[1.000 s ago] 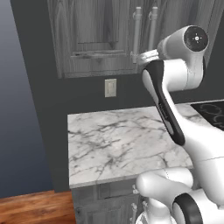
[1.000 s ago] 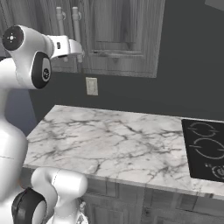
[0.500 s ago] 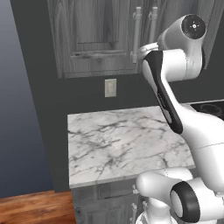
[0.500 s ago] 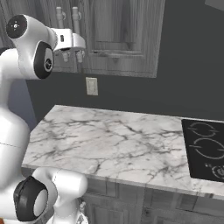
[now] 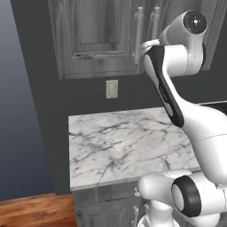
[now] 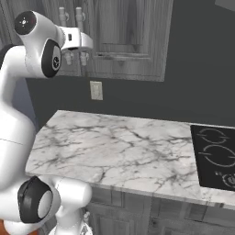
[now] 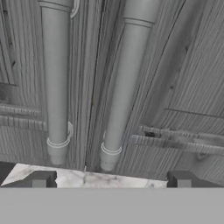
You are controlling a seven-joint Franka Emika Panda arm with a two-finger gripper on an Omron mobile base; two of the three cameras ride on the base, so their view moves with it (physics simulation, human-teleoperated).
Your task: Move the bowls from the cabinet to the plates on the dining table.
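Task status: early. The tall grey woodgrain cabinet [image 7: 175, 65] directly ahead of the pincer [image 7: 109, 179] is closed; its two long silver bar handles [image 7: 127, 83] lie just beyond the spread, empty jaws. Opening the door and transferring both bowls remain.

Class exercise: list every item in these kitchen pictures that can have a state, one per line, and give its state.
cabinet: both doors shut.
bar handles: side by side, untouched.
hand: open, empty, close in front of the handles.
stove: bare, no pot on it.
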